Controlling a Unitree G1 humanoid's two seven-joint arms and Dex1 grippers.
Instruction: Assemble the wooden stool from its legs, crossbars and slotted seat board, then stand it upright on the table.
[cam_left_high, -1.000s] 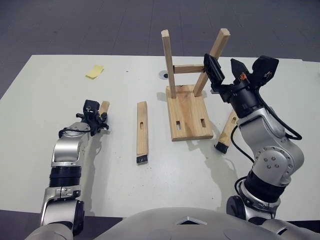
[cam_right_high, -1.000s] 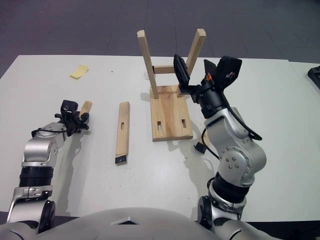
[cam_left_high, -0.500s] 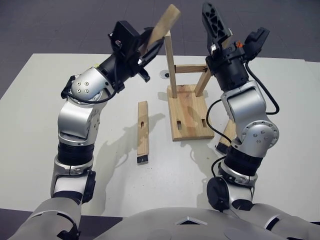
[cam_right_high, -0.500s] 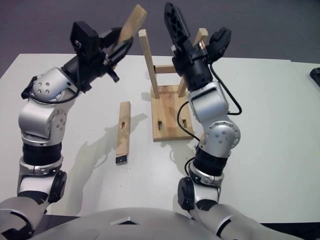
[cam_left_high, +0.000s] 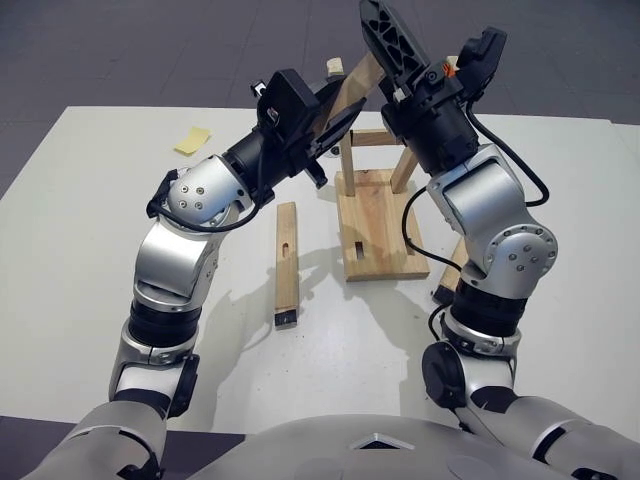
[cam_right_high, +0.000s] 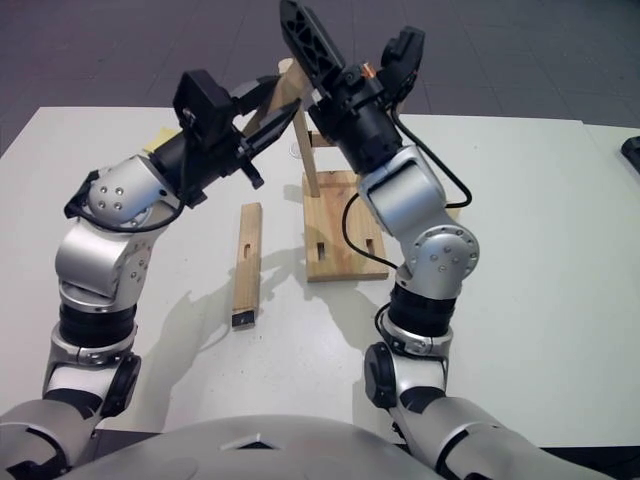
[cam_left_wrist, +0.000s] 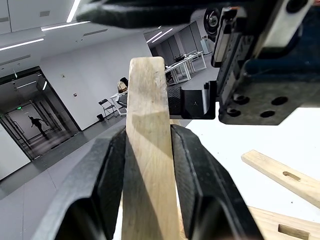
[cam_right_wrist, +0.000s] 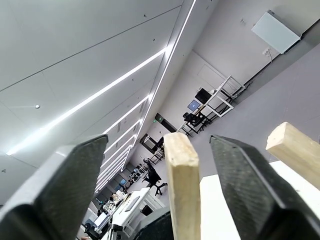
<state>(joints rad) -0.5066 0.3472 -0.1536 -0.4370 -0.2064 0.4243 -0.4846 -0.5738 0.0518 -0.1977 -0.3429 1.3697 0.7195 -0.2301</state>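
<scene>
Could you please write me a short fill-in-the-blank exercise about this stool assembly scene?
1. The raised wooden bar is clamped in the ___ end effector.
2. The fingers of the right end effector stand ___.
3. ___ legs stand upright on the seat board.
4. The sticky note on the table is ___ in colour.
Missing words: left; open; two; yellow.

Count: 1 seat board (cam_left_high: 375, 235), 2 legs (cam_left_high: 345, 165) (cam_left_high: 405, 172) standing in it, 1 crossbar (cam_left_high: 372, 138) between them, 2 loose legs (cam_left_high: 286, 262) (cam_left_high: 443, 288) on the surface (cam_left_high: 90, 200), 1 shorter wooden piece (cam_left_high: 352, 85) held aloft, 1 yellow sticky note (cam_left_high: 191, 141).
</scene>
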